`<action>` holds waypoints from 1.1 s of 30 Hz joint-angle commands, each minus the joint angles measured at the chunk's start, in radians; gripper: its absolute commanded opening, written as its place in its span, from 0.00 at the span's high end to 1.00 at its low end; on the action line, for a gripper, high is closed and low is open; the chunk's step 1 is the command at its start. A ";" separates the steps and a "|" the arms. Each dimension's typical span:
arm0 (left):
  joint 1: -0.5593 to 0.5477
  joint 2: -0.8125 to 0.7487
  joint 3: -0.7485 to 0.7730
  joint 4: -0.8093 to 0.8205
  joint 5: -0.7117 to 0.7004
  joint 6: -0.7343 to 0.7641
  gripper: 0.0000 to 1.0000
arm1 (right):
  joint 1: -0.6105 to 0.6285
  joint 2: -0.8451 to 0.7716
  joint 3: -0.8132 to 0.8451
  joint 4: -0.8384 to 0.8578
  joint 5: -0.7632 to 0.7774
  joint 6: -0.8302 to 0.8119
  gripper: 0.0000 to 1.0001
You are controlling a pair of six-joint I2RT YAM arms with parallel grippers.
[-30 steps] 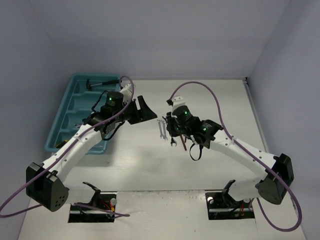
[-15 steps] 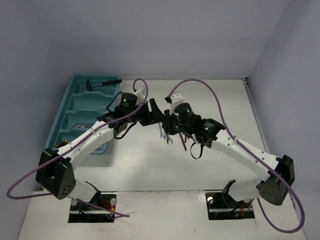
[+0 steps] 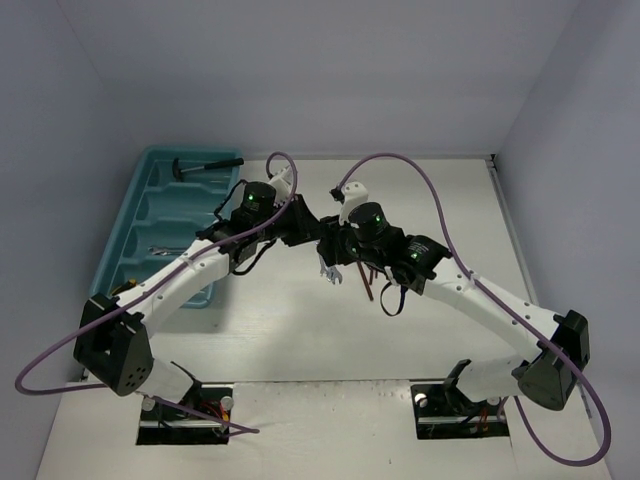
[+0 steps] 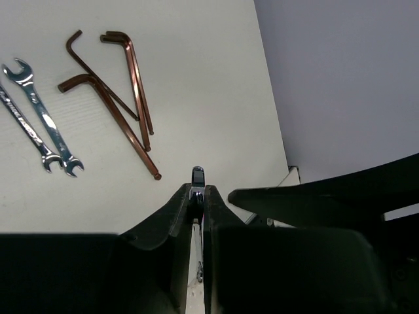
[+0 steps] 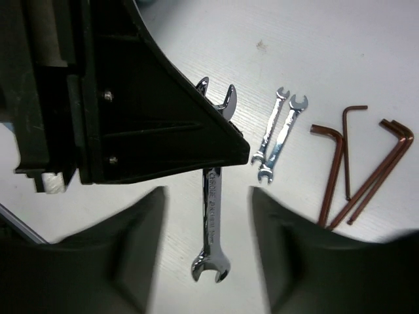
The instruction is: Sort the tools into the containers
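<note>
My left gripper [image 4: 197, 190] is shut on a silver wrench [image 5: 213, 222], which hangs above the table with its open end down. In the top view the left gripper [image 3: 318, 240] meets the right gripper [image 3: 340, 252] at mid-table, and the wrench [image 3: 329, 271] shows below them. My right gripper [image 5: 208, 206] is open, with its blurred fingers [image 5: 141, 242] wide on either side of the wrench and apart from it. Two small wrenches [image 4: 39, 118] and several reddish-brown bent tools [image 4: 114, 104] lie on the table. The teal tray [image 3: 140, 205] holds a black-handled hammer [image 3: 205, 166] in its far compartment.
Another silver tool [image 3: 160, 251] lies in a nearer tray compartment. Purple cables [image 3: 400, 165] arc over both arms. The reddish tools [image 3: 370, 285] lie just under the right arm. Walls close the table at the back and right.
The left arm swung right to the right gripper and its jaws shut on the wrench. The right gripper, shut on that wrench before, has opened.
</note>
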 commanded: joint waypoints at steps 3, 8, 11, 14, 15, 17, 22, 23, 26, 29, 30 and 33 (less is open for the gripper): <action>0.157 -0.088 0.046 0.005 0.008 0.024 1.00 | -0.005 -0.040 0.028 0.071 0.123 0.003 0.27; 0.465 -0.136 0.044 -0.127 0.040 0.071 1.00 | -0.042 -0.065 -0.017 0.065 0.148 0.017 0.24; 0.637 -0.124 0.041 -0.178 0.072 0.089 1.00 | -0.059 -0.059 -0.045 0.061 0.134 0.024 0.24; 0.790 -0.099 0.037 -0.207 0.090 0.101 1.00 | -0.064 -0.046 -0.062 0.057 0.134 0.029 0.23; 0.834 -0.090 0.034 -0.217 0.080 0.114 0.97 | -0.066 -0.038 -0.066 0.056 0.138 0.033 0.23; 0.885 -0.059 0.038 -0.244 0.051 0.137 0.89 | -0.078 -0.017 -0.075 0.056 0.141 0.046 0.23; 0.932 0.034 0.072 -0.302 -0.036 0.187 0.66 | -0.116 0.064 -0.078 0.053 0.134 0.088 0.23; 0.933 0.046 0.083 -0.318 -0.054 0.193 0.60 | -0.126 0.087 -0.075 0.052 0.136 0.096 0.24; 0.933 0.086 0.104 -0.341 -0.086 0.203 0.52 | -0.146 0.152 -0.055 0.049 0.136 0.118 0.26; 0.934 0.100 0.118 -0.359 -0.116 0.208 0.50 | -0.155 0.235 -0.028 0.050 0.137 0.117 0.29; 0.934 0.098 0.126 -0.365 -0.125 0.212 0.50 | -0.156 0.249 -0.022 0.049 0.138 0.118 0.31; 0.933 0.069 0.133 -0.376 -0.129 0.216 0.49 | -0.160 0.322 0.012 0.049 0.149 0.120 0.36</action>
